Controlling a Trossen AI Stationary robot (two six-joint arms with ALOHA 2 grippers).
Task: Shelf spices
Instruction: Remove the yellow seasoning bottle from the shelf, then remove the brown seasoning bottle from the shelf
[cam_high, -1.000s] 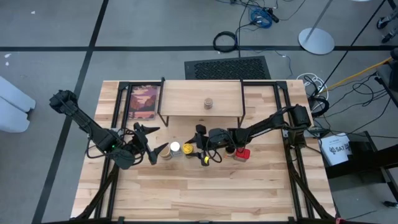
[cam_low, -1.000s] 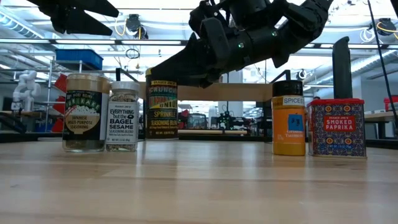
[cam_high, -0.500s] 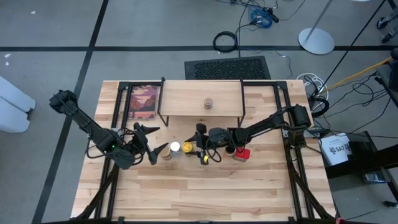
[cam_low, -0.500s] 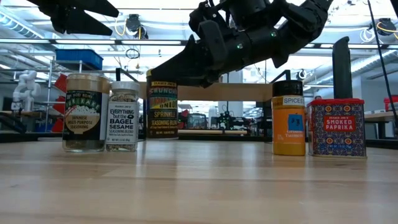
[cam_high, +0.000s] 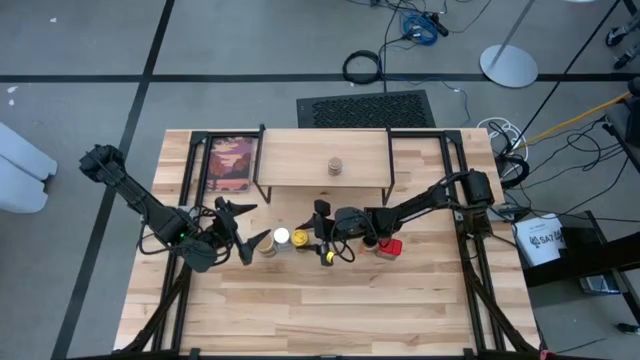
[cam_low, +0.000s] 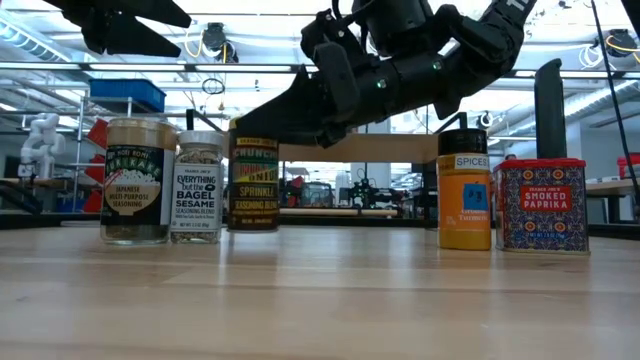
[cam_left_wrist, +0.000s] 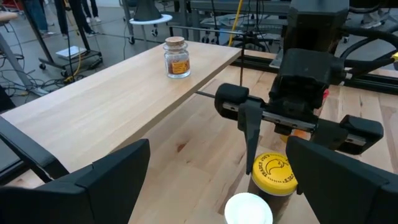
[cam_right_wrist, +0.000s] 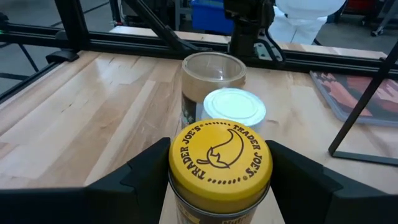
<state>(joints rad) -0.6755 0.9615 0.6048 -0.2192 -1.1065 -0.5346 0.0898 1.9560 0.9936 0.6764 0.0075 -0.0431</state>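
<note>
right gripper (cam_right_wrist: 217, 180) clamps the yellow-lidded jar (cam_right_wrist: 219, 163); set it down on the table, beside the white-lidded jar. left gripper (cam_high: 245, 230) wide open.

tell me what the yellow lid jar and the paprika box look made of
Yellow-lidded jar: lid looks like painted metal, with a smooth sheen and printed logo; the body is under a printed label, material unclear. Paprika box: probably a printed tin, with crisp square edges and a raised rim.
</note>
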